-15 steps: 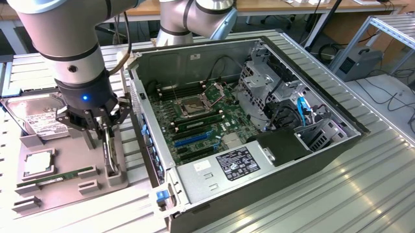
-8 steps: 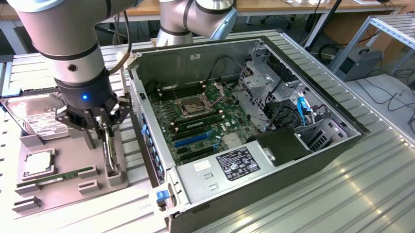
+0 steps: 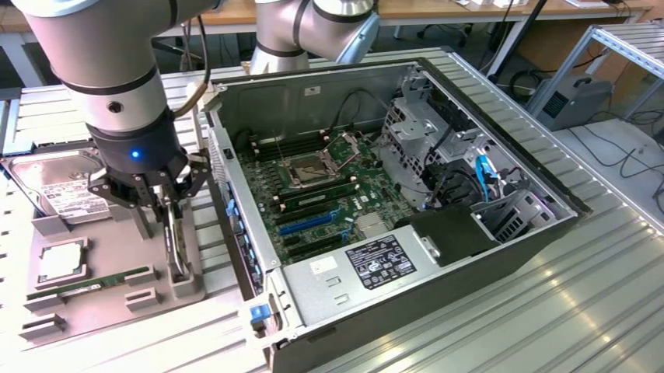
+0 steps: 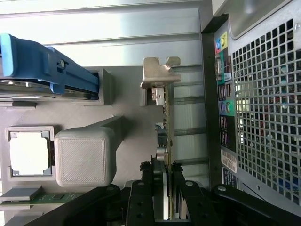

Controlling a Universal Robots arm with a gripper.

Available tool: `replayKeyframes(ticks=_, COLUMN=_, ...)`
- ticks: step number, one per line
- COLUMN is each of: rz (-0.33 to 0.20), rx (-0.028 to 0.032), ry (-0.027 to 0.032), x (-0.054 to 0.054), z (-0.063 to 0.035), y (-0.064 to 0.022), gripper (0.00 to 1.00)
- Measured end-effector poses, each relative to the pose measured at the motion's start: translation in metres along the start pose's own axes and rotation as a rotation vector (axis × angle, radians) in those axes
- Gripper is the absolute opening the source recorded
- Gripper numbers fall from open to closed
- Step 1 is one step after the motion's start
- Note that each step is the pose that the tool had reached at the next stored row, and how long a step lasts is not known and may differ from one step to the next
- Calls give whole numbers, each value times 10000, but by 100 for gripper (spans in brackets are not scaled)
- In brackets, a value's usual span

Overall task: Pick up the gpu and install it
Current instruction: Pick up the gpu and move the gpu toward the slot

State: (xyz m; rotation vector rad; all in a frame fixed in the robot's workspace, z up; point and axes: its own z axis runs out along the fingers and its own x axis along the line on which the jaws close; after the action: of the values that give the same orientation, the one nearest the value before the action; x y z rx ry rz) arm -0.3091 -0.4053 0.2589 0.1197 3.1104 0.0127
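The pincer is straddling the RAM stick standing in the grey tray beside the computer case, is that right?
No. The pincer is straddling the gpu, not the RAM stick, standing in the grey tray beside the computer case. The wrist view shows the card on edge between its fingers.

1 arm, 1 hand, 1 gpu, 1 PC case, 1 HDD, 1 CPU, several RAM sticks, 1 grey parts tray, 1 tabletop.

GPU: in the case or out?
Out. The gpu stands on edge in the grey tray beside the case, gripper shut on it.
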Motion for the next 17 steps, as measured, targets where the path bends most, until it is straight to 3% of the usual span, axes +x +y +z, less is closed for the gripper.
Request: replayKeyframes(ticks=17, rz=0, rx=0, ry=0, x=-1, z=-60, y=0, gripper=27)
